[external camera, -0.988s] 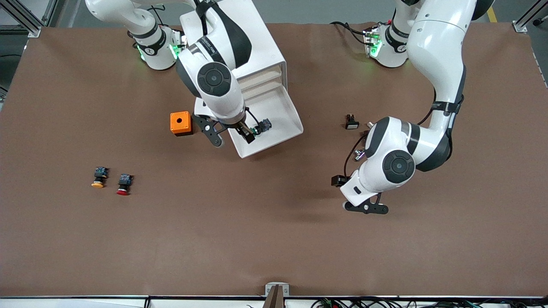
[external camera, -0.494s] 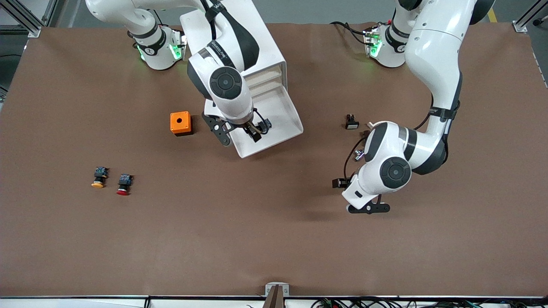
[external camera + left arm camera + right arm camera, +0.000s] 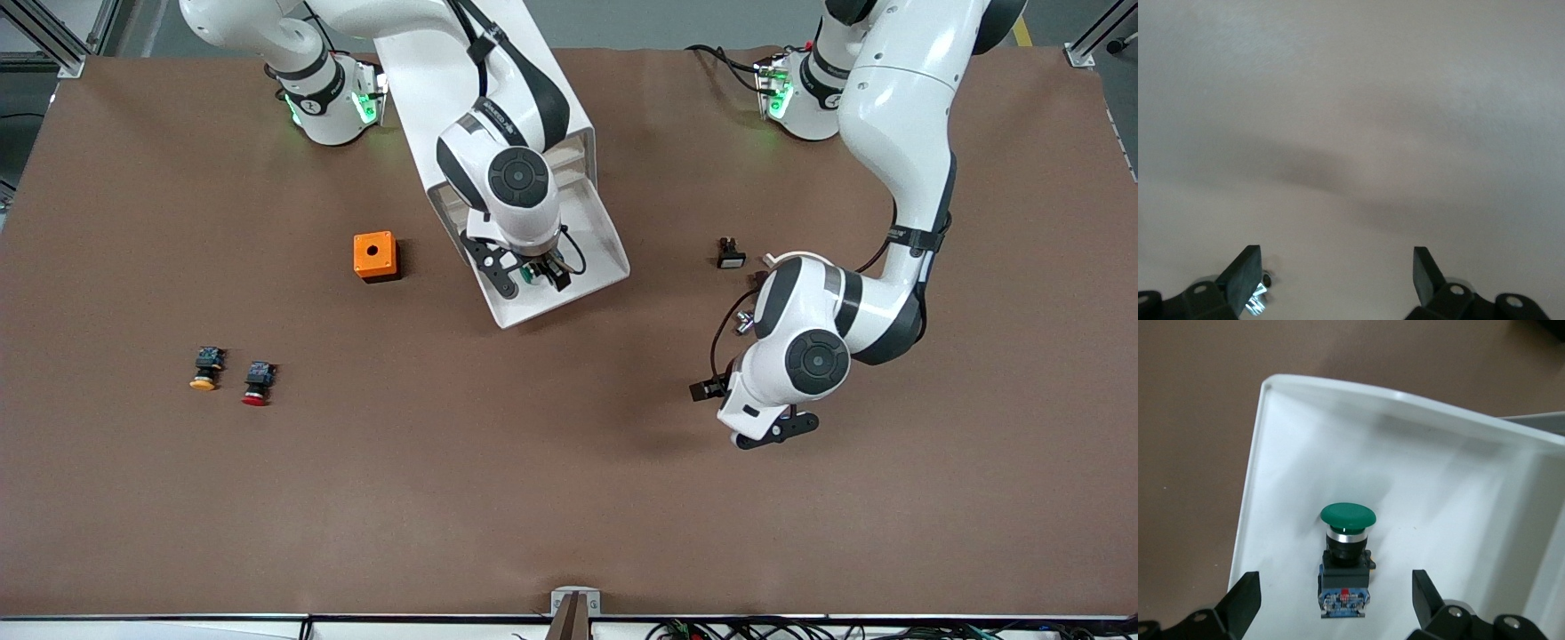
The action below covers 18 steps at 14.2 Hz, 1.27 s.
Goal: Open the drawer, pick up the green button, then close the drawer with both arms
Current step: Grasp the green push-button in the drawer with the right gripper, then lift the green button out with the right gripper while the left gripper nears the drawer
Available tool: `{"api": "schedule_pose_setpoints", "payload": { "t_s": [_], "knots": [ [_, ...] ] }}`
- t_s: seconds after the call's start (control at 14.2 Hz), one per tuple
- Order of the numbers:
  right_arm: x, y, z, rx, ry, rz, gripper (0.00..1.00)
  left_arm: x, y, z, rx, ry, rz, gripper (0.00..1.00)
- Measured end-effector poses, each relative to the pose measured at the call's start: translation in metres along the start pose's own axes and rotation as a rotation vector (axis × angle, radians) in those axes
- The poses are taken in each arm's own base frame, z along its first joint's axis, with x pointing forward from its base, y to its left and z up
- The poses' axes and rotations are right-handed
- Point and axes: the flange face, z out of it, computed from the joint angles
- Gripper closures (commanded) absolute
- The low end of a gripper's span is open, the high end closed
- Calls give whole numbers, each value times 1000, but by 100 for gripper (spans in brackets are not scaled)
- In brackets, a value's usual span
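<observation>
The lowest drawer (image 3: 606,253) of the white cabinet (image 3: 413,76) is pulled out. The green-capped button (image 3: 531,276) lies in it near its front wall. My right gripper (image 3: 543,276) hangs over the drawer, open, with its fingers still above the button and not touching it. In the right wrist view the button (image 3: 1347,550) lies on its side between the open fingers of the right gripper (image 3: 1335,599), inside the drawer wall (image 3: 1253,480). My left gripper (image 3: 711,390) is open and empty, low over bare table, and the left wrist view shows it (image 3: 1337,272) the same way.
An orange box (image 3: 375,256) stands beside the drawer toward the right arm's end. A yellow-capped button (image 3: 204,369) and a red-capped button (image 3: 257,384) lie nearer the front camera. A small black-and-white part (image 3: 731,254) and metal bits (image 3: 745,321) lie by the left arm.
My right gripper has moved across the drawer toward the left arm's end and turned, so its fingers now are above the green button. My left hand has swung slightly.
</observation>
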Motion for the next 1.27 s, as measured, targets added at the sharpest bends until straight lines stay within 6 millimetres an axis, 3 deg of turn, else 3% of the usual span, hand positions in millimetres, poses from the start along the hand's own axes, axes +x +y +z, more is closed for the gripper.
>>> {"api": "schedule_pose_setpoints", "payload": {
  "t_s": [0.35,0.71,0.78,1.06,1.13,1.27],
  "knots": [
    [4,6,19,-14,6,6,0,-25,28,6,8,-1,-145,0],
    [-1,6,30,-29,11,-1,0,-55,57,13,20,-3,-120,0],
    [-3,6,33,-31,12,-4,6,-56,58,14,21,-3,-119,0],
    [-6,6,34,-28,13,-8,68,-64,64,23,26,-4,-124,0],
    [-6,6,33,-28,13,-8,79,-67,66,26,28,-5,-122,0],
    [-6,6,33,-25,13,-8,88,-71,71,30,32,-7,-119,0]
  ]
}}
